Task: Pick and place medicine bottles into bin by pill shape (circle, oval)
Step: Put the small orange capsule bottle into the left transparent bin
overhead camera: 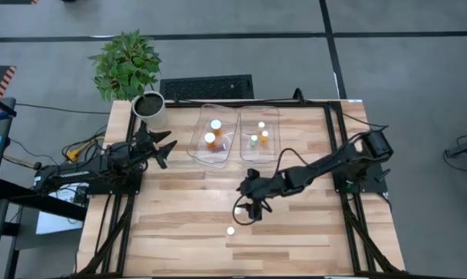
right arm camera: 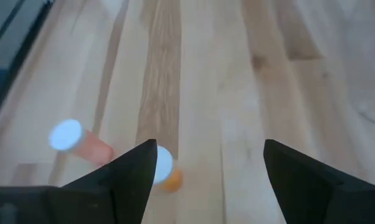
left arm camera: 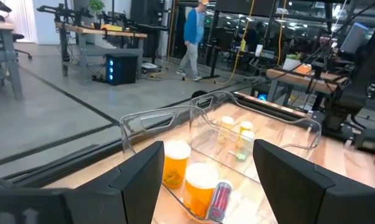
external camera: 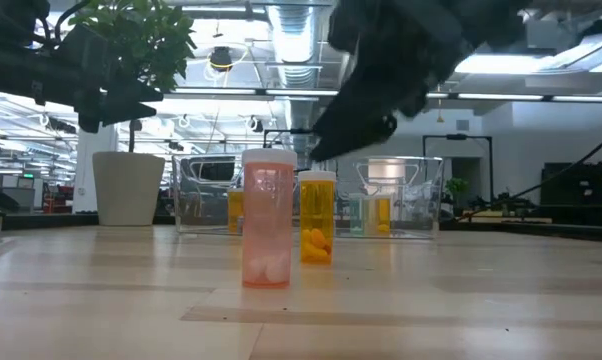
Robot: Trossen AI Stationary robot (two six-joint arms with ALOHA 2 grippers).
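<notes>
- The right gripper [overhead camera: 249,209] hangs above the middle of the wooden surface [overhead camera: 187,225], jaws spread wide and holding nothing.
- Just below it stand two medicine bottles still out of the bins: a pink-bodied bottle [external camera: 268,232] at about 7 o'clock from the gripper in the overhead view, and an orange bottle [external camera: 317,217] almost under its fingers.
- From table height, the pink bottle stands upright with pale pills at its bottom; the orange one stands just behind it at its 3 o'clock, yellow-orange pills inside. I cannot tell whether the two touch.
- In the right wrist view both white caps show between and beside the dark fingers [right arm camera: 131,174].
- Two clear plastic bins sit side by side at the 12 o'clock edge of the surface. The left bin [overhead camera: 201,128] holds two orange bottles with white caps; the right bin [overhead camera: 274,116] holds three smaller bottles, one of them green.
- The left gripper [overhead camera: 165,147] waits at 9 o'clock from the left bin, jaws part open, empty.
- A white plant pot [overhead camera: 151,108] with a green plant stands at the far left corner, about 11 o'clock.
- A person in a blue top [left arm camera: 192,28] walks in the room beyond.
</notes>
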